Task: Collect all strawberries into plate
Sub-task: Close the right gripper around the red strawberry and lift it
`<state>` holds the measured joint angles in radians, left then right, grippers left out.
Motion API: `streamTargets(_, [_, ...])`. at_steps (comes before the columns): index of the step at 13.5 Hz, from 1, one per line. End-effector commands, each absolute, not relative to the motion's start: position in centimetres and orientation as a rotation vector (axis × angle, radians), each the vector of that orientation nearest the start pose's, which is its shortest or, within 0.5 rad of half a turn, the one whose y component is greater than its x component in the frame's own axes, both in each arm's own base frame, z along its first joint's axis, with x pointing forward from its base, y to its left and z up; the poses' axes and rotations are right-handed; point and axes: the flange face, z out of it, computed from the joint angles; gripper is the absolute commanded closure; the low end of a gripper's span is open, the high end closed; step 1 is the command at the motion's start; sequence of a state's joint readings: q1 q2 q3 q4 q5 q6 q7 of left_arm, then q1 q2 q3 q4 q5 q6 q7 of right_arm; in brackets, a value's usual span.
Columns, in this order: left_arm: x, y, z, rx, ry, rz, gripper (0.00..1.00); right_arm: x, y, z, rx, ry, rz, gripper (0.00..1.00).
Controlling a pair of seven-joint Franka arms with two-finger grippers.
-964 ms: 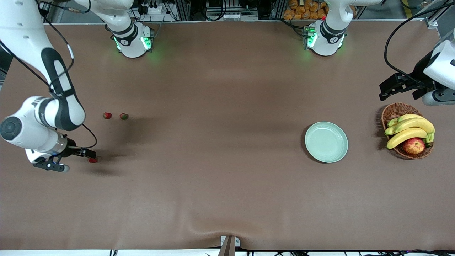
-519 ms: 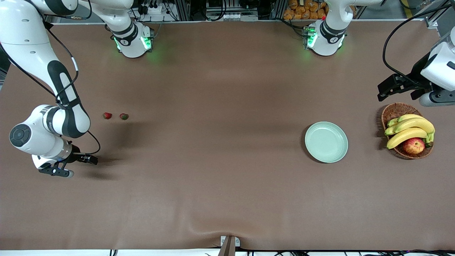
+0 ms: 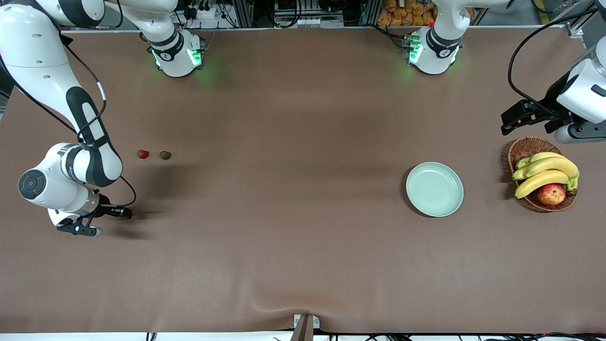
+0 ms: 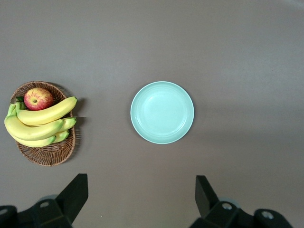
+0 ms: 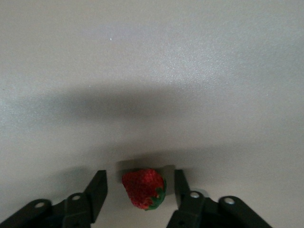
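At the right arm's end of the tabletop (image 3: 293,246), the right pincer (image 3: 124,213) is sitting low over the brown surface. In the right wrist view its two fingers (image 5: 97,190) are standing apart with one strawberry (image 5: 144,188) lying between them, a gap showing on each side of the berry, so the pincer is open around it and not pressing on it. In the front view this berry is hidden under the pincer. Two more strawberries are lying side by side farther from the front camera than that pincer: one (image 3: 142,154) closer to the right arm's end and the other (image 3: 164,155) just beside it, the two not touching.

Toward the left arm's end, the pale green plate (image 3: 434,189) is lying flat with nothing in it, well apart from all three berries. Beside it is a wicker basket (image 3: 523,150) holding bananas (image 3: 547,171) and an apple (image 3: 550,193). The left pincer (image 4: 142,194) is hanging in the air over the tabletop beside the basket, waiting, its fingers spread wide and holding nothing.
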<state>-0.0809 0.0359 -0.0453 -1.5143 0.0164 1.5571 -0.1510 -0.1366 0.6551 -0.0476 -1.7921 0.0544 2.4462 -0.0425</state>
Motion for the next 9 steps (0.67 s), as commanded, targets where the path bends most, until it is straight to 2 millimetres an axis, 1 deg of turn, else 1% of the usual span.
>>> streamTargets(1, [55.7, -7.4, 63.1, -3.122, -0.027, -0.019, 0.00, 64.4, -11.9, 17.9, -3.109, 0.240, 0.008, 0.59])
streamTargets(3, [55.8, -7.4, 63.1, -3.122, -0.027, -0.019, 0.00, 64.4, -11.7, 18.0, -3.108, 0.237, 0.022, 0.92])
streamTargets(4, [55.8, -7.4, 63.0, -3.122, -0.027, -0.017, 0.00, 64.5, -11.6, 18.3, -3.107, 0.234, 0.022, 1.00])
streamTargets(5, [55.8, -7.4, 63.0, -3.122, -0.027, -0.017, 0.00, 64.8, -11.0, 18.6, -3.107, 0.227, 0.020, 1.00])
streamTargets(7, [55.8, -7.4, 63.0, -3.122, -0.027, -0.017, 0.00, 66.0, -9.8, 20.3, -3.097, 0.218, 0.019, 1.00])
streamTargets(8, [55.8, -7.4, 62.9, -3.121, -0.027, -0.014, 0.00, 67.0, -9.4, 21.7, -3.068, 0.254, 0.039, 1.00])
streamTargets(9, [55.8, -7.4, 62.9, -3.121, -0.027, -0.014, 0.00, 68.0, -8.2, 23.3, -3.030, 0.283, 0.062, 1.00])
